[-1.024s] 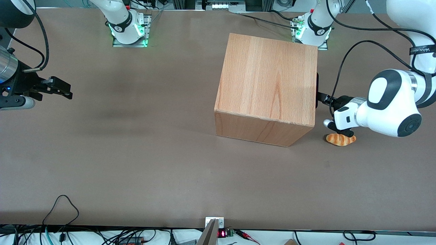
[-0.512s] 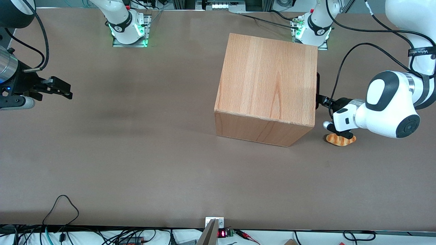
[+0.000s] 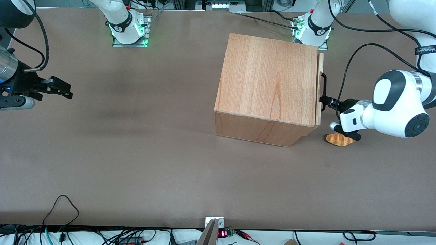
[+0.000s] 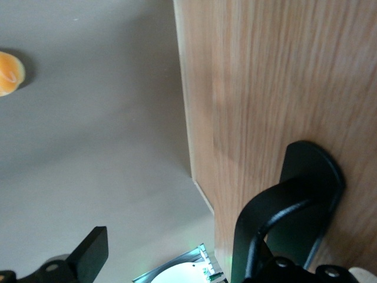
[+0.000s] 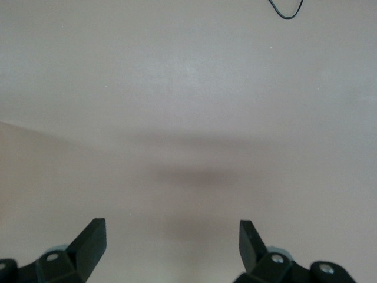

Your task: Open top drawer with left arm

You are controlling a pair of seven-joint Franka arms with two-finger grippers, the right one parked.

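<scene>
The left arm reaches its pincer to the black handle of the top drawer, fingers hooked around the bar, the drawer slightly out of the wooden cabinet on the counter

Left arm: glossy white shell, dark grey round joint caps, silver ring at wrist, black band with white lettering higher up. Black cable loops from arm to gripper beside cabinet. Gripper black, two-finger.
</scene>
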